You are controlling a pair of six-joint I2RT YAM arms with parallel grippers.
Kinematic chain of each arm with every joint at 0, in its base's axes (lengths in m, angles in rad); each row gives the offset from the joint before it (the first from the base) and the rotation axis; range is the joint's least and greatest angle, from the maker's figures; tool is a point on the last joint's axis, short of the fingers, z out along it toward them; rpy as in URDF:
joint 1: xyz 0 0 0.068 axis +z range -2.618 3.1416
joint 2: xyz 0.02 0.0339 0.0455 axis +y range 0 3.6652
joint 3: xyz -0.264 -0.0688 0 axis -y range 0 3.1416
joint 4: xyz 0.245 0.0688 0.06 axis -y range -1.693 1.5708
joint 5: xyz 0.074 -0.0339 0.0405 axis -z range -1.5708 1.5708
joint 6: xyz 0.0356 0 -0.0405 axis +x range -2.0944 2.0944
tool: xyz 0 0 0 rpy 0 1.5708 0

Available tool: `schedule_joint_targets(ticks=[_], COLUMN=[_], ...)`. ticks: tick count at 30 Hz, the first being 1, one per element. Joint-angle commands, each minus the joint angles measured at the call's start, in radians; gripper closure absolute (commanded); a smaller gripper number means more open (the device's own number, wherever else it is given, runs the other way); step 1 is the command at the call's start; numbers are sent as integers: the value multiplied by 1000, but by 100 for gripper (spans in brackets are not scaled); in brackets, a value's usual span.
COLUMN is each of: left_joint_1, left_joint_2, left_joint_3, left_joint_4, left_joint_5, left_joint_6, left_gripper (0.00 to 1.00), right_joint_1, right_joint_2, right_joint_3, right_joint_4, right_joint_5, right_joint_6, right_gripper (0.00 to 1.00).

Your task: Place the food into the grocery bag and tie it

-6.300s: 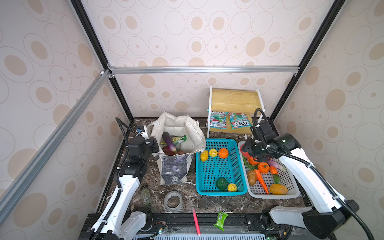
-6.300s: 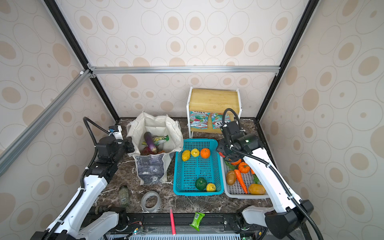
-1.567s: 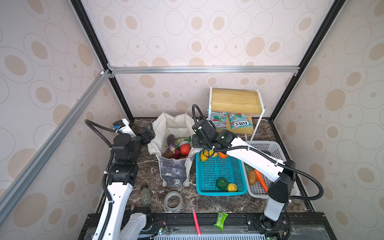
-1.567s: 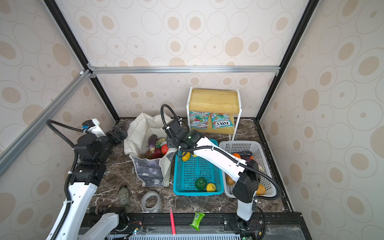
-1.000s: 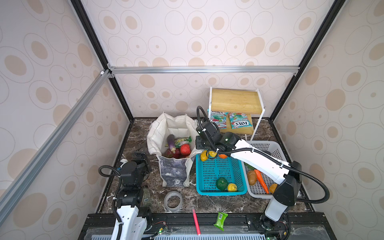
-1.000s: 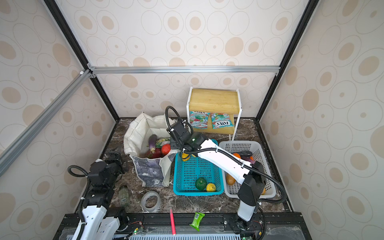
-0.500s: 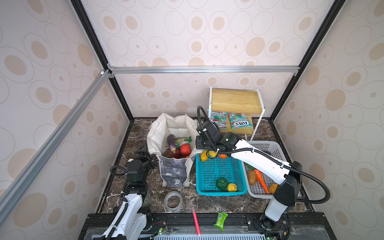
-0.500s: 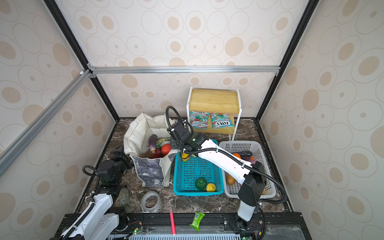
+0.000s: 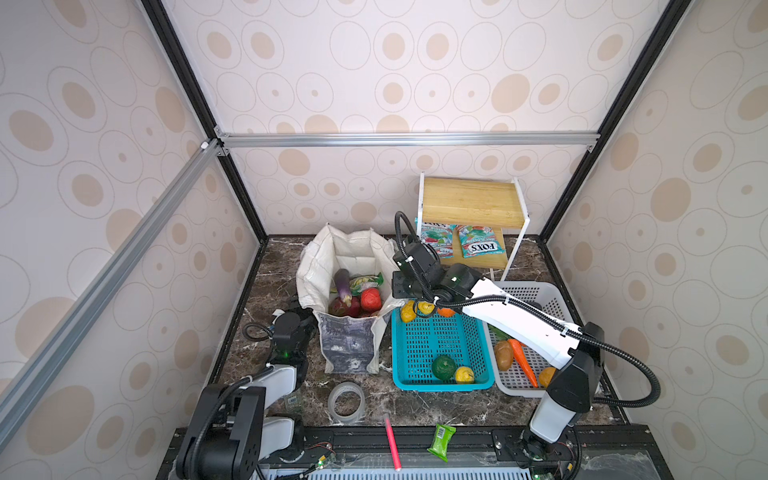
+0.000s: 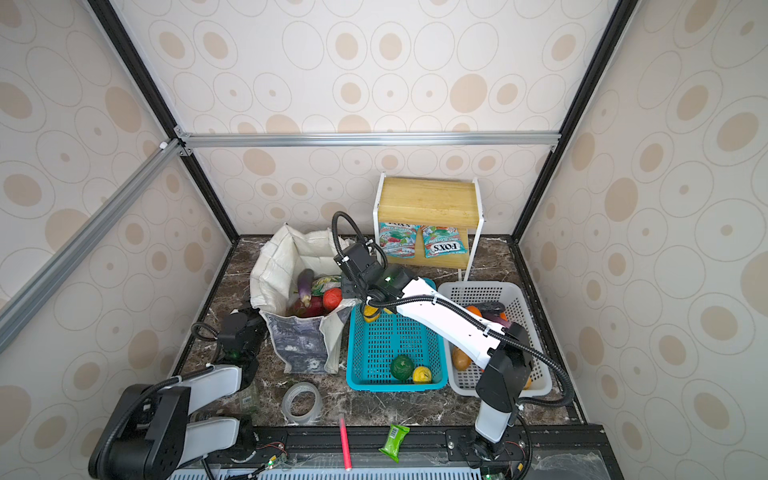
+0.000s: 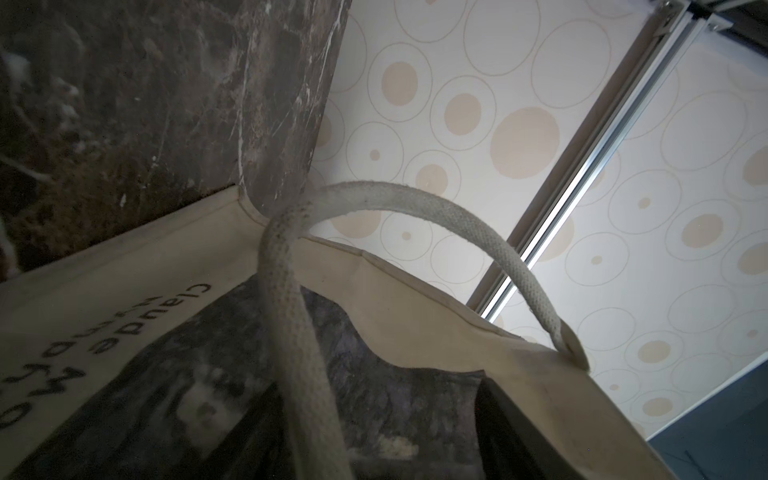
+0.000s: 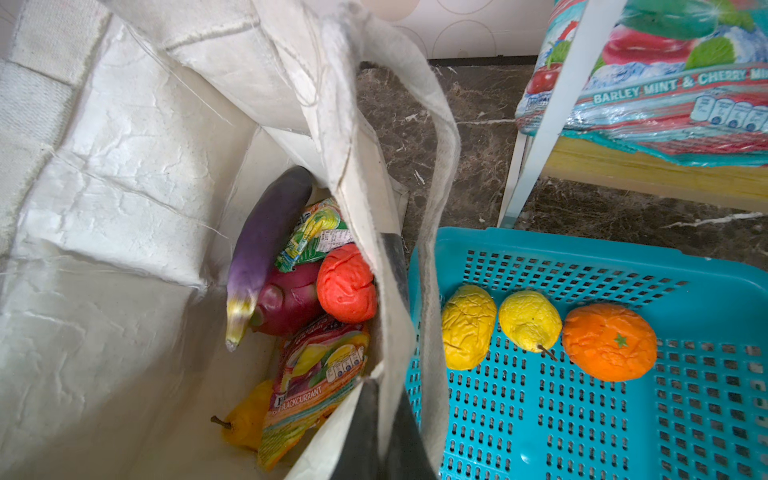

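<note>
A dark marble table (image 9: 436,409) fills a booth with dotted walls. At its near edge lie a red stick (image 9: 390,438) and a green wrapper (image 9: 441,440), and just behind them sits a tape roll (image 9: 346,401).

The left gripper (image 9: 301,311) hangs low beside the bag (image 9: 353,345), at its left side. Its wrist view shows the printed panel up close and a handle (image 11: 415,203) arching off the rim. One run of that cord drops towards the camera. I cannot tell whether the jaws, partly open and closing, are round it.

The bag stands open, touching the teal basket (image 9: 440,387) on its right. Inside lie an eggplant (image 9: 343,284), a dragon fruit (image 12: 286,307), a red vegetable (image 9: 370,300), a green packet (image 12: 316,237), an orange packet (image 12: 320,374) and, at the bottom, a pear (image 12: 245,419).

The right gripper (image 12: 380,428) reaches over the teal basket's far end and is clenched on the bag's right rim. The cloth runs down between its dark fingers (image 12: 361,428).

The teal basket holds a green vegetable (image 9: 443,366) and a lemon (image 9: 464,374) at its near end. At the far end, just beside the right gripper, are two yellow fruits (image 12: 467,326) and an orange (image 12: 609,343). To its right, the white basket (image 9: 517,390) holds a carrot (image 9: 523,361) and a potato (image 9: 503,354), and the right arm partly hides it.

At the back stands a shelf (image 9: 471,201) with two FOX'S packets (image 9: 482,246) on its lower board.
</note>
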Motion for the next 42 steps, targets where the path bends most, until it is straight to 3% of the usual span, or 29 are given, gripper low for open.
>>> schedule_joint_targets(ticks=[1,2,3,6,8,10,13,15,19,25,26,30,32,36,39,42], left_joint_1=[33,56,77,121,127,132,132,133,133,128,127,125,125,126,126,126], left_joint_2=[99,132,159,133,37,-97,-280,-349,-411,-380,-374,-395,-406,-412,-409,-414], left_joint_3=[36,41,40,45,49,84,174,207,330,558,593,625,635,637,632,616], left_joint_4=[391,473,548,542,392,132,-247,-369,-626,-897,-947,-998,-1025,-1056,-1066,-1056], left_joint_5=[-8,11,18,70,102,129,107,84,81,147,141,92,71,68,79,85], left_joint_6=[-34,-39,-50,-27,50,171,369,449,659,1030,1078,1184,1228,1280,1313,1350], left_gripper=[79,96,100,100,100,100,100,100,100,100,100,100,100,100,100,100], right_joint_1=[-8,-10,-10,-11,-12,-13,-14,-13,-13,-14,-13,-13,-13,-14,-32,-81], right_joint_2=[-1,-1,-2,-7,-7,-3,1,-1,2,13,17,-6,-54,-173,-258,-347], right_joint_3=[20,22,20,16,10,11,12,11,28,59,66,79,53,-50,-137,-271], right_joint_4=[-7,-9,-10,-9,-1,1,-1,-1,-7,-37,-39,-33,-2,76,77,110], right_joint_5=[13,13,13,12,12,6,-1,-3,-6,-1,-5,-24,-14,50,135,116], right_joint_6=[2,2,0,0,0,1,1,0,-25,-51,-56,-73,-72,-44,55,179], right_gripper=[94,94,94,94,94,94,94,94,94,90,84,39,23,14,12,0])
